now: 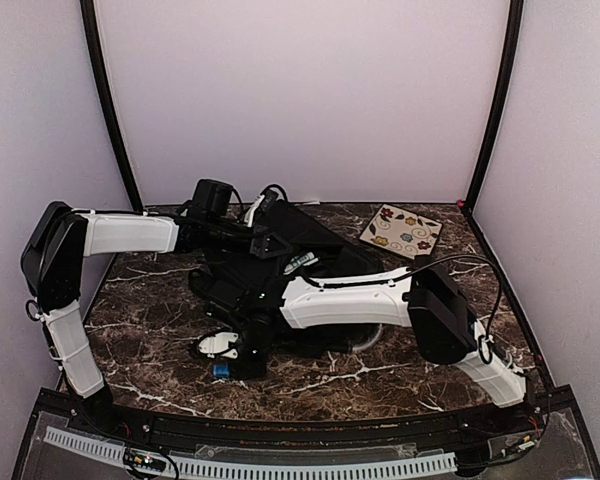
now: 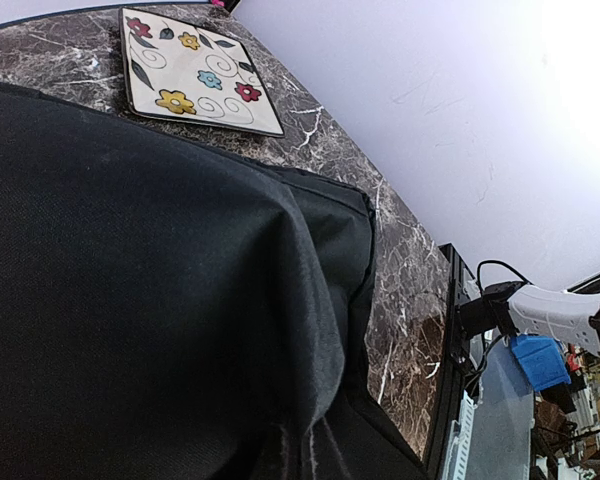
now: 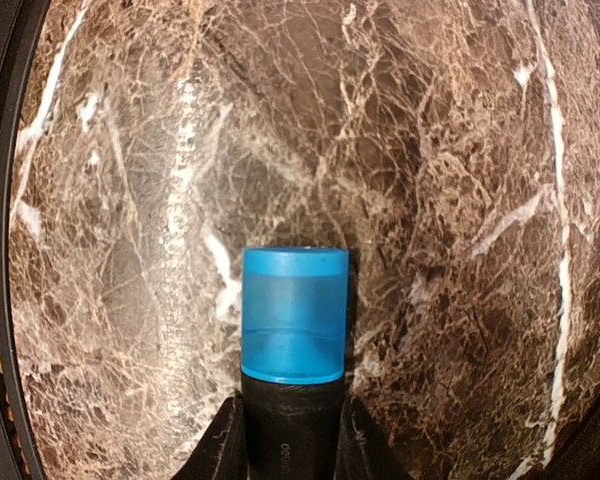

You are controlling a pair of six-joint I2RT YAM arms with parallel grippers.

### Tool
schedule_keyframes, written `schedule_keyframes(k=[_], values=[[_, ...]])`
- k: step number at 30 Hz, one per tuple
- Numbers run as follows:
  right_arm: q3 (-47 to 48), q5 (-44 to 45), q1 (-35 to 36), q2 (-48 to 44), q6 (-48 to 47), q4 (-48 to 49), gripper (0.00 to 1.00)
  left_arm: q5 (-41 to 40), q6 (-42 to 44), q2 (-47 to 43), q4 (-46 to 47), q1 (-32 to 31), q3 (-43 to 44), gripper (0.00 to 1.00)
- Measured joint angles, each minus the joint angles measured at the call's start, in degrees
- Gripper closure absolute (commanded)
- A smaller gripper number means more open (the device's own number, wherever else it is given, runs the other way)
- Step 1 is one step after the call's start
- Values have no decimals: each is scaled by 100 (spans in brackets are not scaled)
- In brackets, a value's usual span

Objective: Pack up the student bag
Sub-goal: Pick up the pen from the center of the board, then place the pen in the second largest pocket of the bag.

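The student bag [image 1: 302, 226] is a black fabric heap at the middle back of the table, and its cloth fills much of the left wrist view [image 2: 130, 280]. My left gripper [image 1: 268, 244] sits at the bag's upper edge, shut on a fold of the fabric; its fingertips show at the bottom of the left wrist view. A black stick with a blue cap [image 3: 294, 320] lies on the marble near the front left [image 1: 221, 371]. My right gripper [image 3: 293, 420] is shut on its black body, one finger [image 3: 225, 450] pressed against each side.
A flowered square tile [image 1: 401, 231] lies at the back right, beyond the bag [image 2: 195, 70]. A small green and white item [image 1: 300, 263] shows at the bag's mouth. The right arm stretches across the bag's front. Purple walls close in the marble table [image 1: 150, 310].
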Motion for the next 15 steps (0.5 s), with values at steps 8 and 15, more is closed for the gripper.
schedule_keyframes(k=[8,15], values=[[-385,-245,-55,-656,81,-452,76,0,0,0,0,0,0,100],[-1001,-671,-315,-2291,44,-737,77,-2,0,0,-2,0,0,100]])
